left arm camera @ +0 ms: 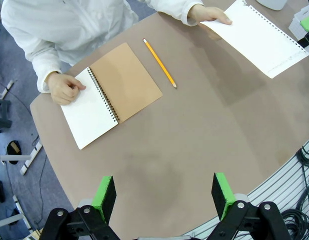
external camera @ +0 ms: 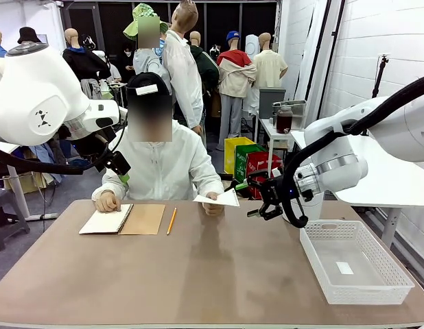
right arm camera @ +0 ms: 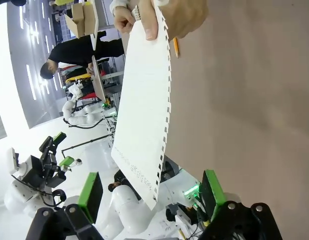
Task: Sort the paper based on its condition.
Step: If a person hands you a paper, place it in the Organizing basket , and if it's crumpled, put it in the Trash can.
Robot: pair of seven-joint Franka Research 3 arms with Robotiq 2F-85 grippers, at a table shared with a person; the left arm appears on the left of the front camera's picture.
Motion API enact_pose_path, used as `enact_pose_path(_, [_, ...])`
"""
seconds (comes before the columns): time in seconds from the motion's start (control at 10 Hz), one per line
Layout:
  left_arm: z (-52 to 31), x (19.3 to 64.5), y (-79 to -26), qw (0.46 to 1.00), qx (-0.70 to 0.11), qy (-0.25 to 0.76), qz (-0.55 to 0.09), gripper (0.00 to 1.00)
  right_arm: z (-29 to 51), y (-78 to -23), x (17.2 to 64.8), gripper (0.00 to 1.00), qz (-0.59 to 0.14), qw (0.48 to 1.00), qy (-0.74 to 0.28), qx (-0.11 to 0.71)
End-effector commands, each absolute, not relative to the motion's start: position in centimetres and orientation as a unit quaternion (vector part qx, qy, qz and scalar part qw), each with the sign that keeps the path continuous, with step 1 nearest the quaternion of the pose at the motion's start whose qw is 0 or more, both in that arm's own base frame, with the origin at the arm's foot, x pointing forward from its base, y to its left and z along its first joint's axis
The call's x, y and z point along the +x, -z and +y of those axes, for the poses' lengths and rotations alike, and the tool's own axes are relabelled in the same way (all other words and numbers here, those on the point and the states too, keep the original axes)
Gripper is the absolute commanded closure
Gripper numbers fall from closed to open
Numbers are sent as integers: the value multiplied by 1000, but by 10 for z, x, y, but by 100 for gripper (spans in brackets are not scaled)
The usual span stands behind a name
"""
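The person holds a flat white sheet of paper (external camera: 224,199) out over the far edge of the table, one hand (external camera: 212,204) gripping it. One long edge of the paper (right arm camera: 144,110) carries a row of torn binding holes. My right gripper (external camera: 256,200) is open just right of the sheet, and in its wrist view the paper's free end reaches between the green pads (right arm camera: 209,187) without touching them. My left gripper (left arm camera: 163,197) hangs open high over the table's left side, well away from the paper (left arm camera: 259,40).
An open spiral notebook (external camera: 123,219) lies at the far left under the person's other hand, with a yellow pencil (external camera: 171,221) beside it. A white mesh basket (external camera: 390,271) with a small label inside stands at the front right.
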State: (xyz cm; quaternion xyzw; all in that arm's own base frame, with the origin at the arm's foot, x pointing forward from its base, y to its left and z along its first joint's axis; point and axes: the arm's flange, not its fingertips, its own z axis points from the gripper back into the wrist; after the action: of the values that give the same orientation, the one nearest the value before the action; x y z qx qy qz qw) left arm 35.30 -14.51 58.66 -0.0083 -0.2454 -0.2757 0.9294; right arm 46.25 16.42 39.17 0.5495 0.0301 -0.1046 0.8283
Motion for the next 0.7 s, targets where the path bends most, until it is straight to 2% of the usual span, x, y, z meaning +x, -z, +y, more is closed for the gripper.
enact_pose_path(0.0, [-144,353,-587,929,-11,275,-248,0,168,-381,476,0,54,803,128,580])
enact_pose_path(0.4, [-144,353,-587,929,-11,275,-248,0,173,-362,499,0,87,793,146,585])
enact_pose_path(0.6, [-144,353,-587,929,-11,275,-248,0,177,-360,507,36,97,784,150,594])
